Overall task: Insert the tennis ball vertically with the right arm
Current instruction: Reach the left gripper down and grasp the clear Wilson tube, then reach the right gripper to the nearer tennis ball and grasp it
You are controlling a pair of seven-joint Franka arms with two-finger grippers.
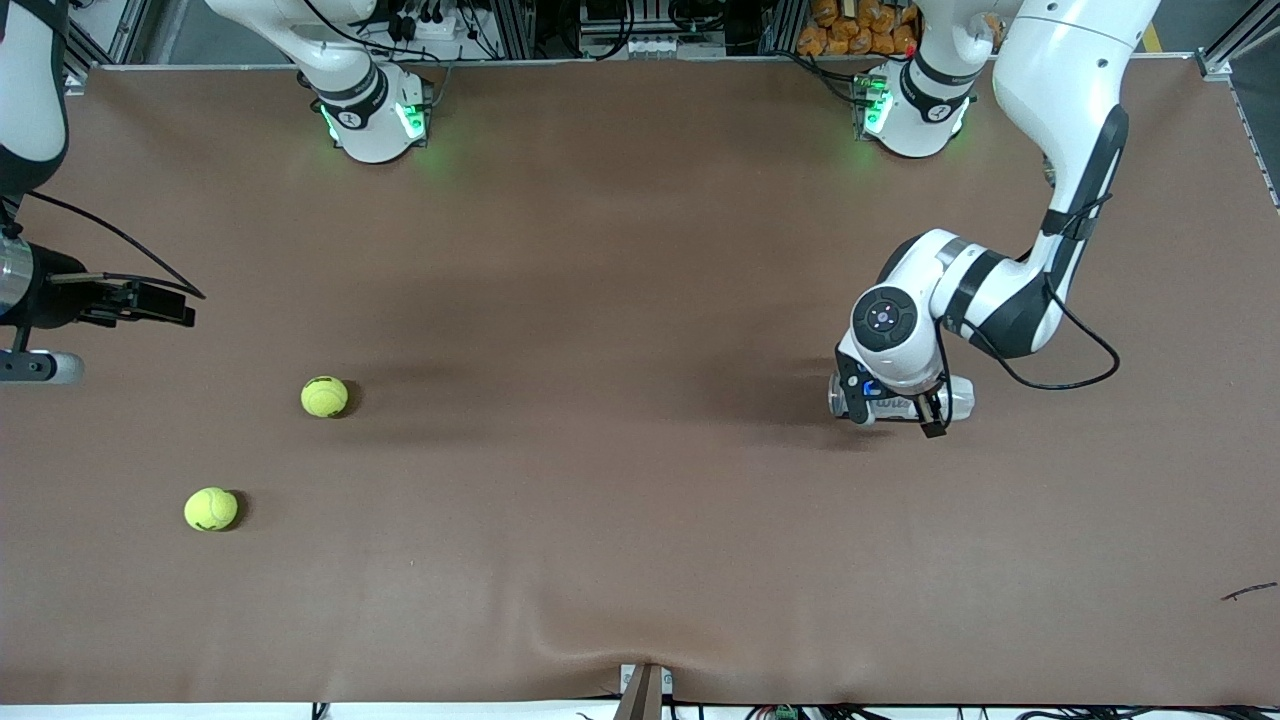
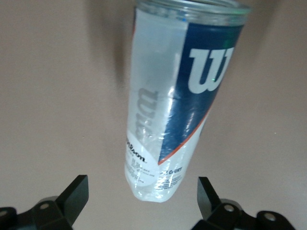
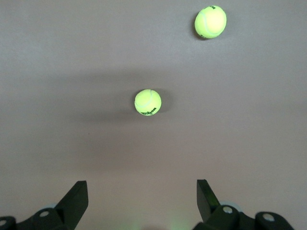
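Observation:
Two yellow-green tennis balls lie on the brown table toward the right arm's end: one (image 1: 324, 397) farther from the front camera, the other (image 1: 211, 509) nearer to it. Both show in the right wrist view (image 3: 147, 102) (image 3: 210, 21), well ahead of my right gripper (image 3: 141, 191), which hangs open and empty above bare table. A clear Wilson ball can (image 1: 958, 396) with a blue label lies on its side toward the left arm's end. My left gripper (image 1: 893, 406) is low over it, open, its fingers astride the can's closed end (image 2: 153, 189) without touching.
A small dark scrap (image 1: 1250, 592) lies near the table's edge at the left arm's end. A bracket (image 1: 645, 690) sticks up at the middle of the edge nearest the front camera. The two arm bases (image 1: 375, 115) (image 1: 910, 110) stand along the farthest edge.

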